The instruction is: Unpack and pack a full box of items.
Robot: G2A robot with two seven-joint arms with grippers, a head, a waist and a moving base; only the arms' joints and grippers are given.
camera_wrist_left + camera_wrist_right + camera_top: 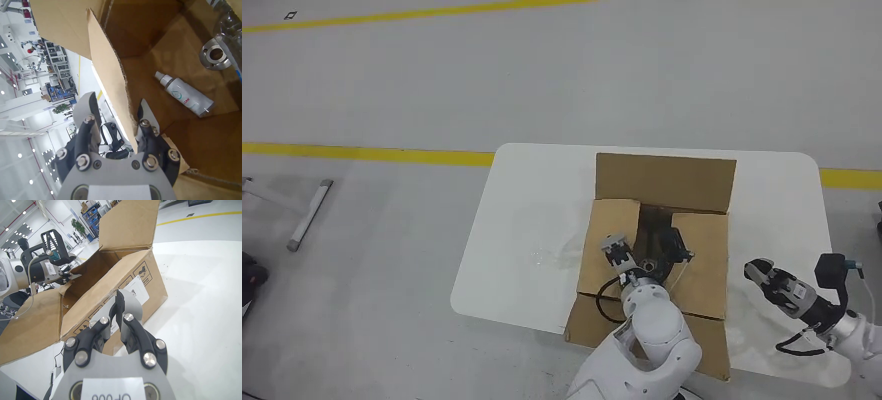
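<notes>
I'm holding my left gripper (117,99) spread, straddling the edge of a flap (109,75) of the box (143,24). Deeper inside, a white squeeze tube (185,94) is lying on the box floor, with a metal flange (214,55) past it. My right gripper (118,300) is hanging pressed together and empty just beside the box's outer wall, over the white table (198,298).

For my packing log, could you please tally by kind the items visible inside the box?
Squeeze tube: 1
Metal flange: 1
Clear plastic item, partly in view: 1
Total: 3 visible in the box
</notes>
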